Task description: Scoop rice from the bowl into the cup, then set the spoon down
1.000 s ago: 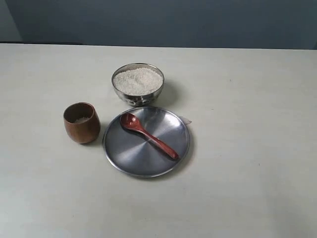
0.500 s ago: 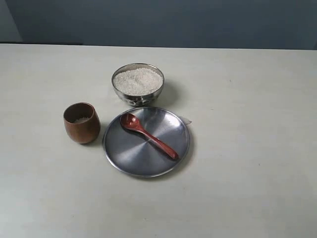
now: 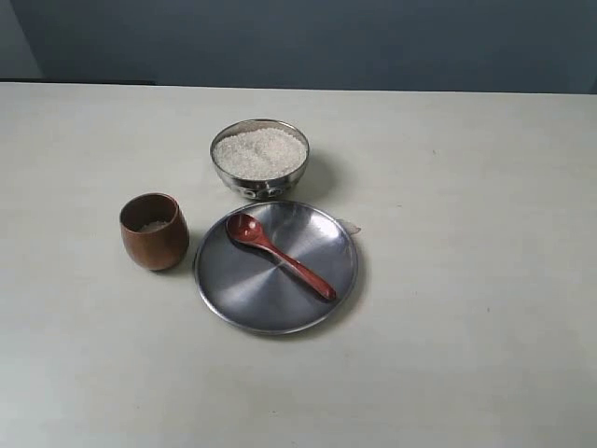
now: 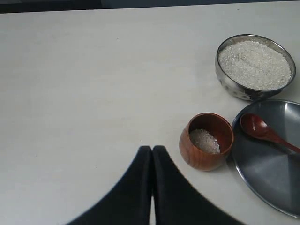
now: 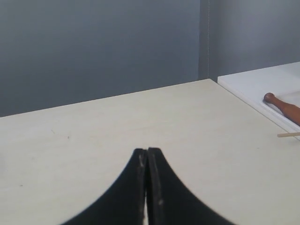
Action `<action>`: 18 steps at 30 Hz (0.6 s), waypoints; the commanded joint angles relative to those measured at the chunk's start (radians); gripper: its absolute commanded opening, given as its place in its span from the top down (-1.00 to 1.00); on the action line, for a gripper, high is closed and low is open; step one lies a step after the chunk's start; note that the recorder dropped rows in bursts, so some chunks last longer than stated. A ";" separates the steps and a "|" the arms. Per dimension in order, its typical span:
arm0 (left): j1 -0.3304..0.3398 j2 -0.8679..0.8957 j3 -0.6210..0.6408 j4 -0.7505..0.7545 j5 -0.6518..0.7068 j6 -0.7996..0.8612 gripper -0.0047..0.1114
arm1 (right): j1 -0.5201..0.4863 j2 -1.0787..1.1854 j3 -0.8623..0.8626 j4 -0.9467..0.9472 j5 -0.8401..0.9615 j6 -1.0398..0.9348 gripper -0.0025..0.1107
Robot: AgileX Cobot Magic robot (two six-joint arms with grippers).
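Observation:
The steel bowl (image 3: 260,159) (image 4: 253,65) is heaped with white rice (image 3: 259,152) (image 4: 254,64) at the middle of the table. Left of it and nearer stands the dark-brown wooden cup (image 3: 154,231) (image 4: 206,141), with a little rice at its bottom. The reddish-brown spoon (image 3: 278,254) (image 4: 265,131) lies on the flat steel plate (image 3: 242,289) (image 4: 267,173), head toward the bowl. My left gripper (image 4: 152,149) is shut and empty, above bare table beside the cup. My right gripper (image 5: 147,151) is shut and empty over bare table. Neither arm shows in the exterior view.
The right wrist view shows a white board (image 5: 253,86) past the table's corner with a brown wooden handle (image 5: 283,107) and a thin stick (image 5: 288,135) on it. A small clear scrap (image 3: 350,226) lies beside the plate. A dark wall stands behind the table.

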 commanded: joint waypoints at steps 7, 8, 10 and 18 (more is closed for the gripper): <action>0.002 -0.002 0.001 0.006 -0.006 -0.002 0.91 | -0.004 -0.003 0.060 0.223 -0.105 -0.220 0.96; 0.002 -0.002 0.001 0.006 -0.006 -0.002 0.91 | -0.004 -0.003 0.060 0.236 -0.135 -0.256 0.96; 0.002 -0.002 0.001 0.006 -0.006 -0.002 0.91 | -0.004 -0.003 0.060 0.289 -0.173 -0.369 0.96; 0.002 -0.002 0.001 0.006 -0.006 -0.002 0.91 | -0.004 -0.003 0.060 0.335 -0.105 -0.456 0.96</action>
